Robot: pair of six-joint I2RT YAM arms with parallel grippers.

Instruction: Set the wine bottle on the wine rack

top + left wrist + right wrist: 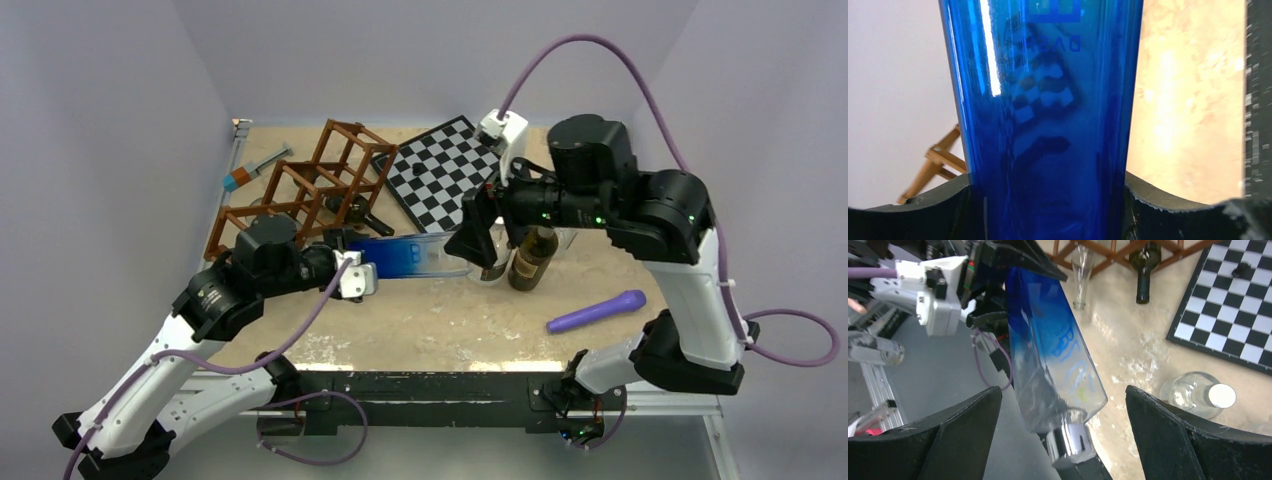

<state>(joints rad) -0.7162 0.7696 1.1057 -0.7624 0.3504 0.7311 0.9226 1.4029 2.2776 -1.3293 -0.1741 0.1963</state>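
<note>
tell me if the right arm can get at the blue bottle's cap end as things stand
Probably yes: the right gripper is open, its fingers either side of the blue bottle's silver cap with nothing between. The left gripper grips the bottle's other end.

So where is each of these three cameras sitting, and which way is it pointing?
Top camera: fixed above and behind the arms, looking down on the table; left arm and right arm both show.
Left wrist: rides the left arm, looking along the blue bottle clamped between the left fingers, wine rack beyond.
Right wrist: rides the right arm, looking down at the bottle's neck end between the open right fingers.
Shared: all three show the blue bottle; top and right wrist share the checkerboard.
</note>
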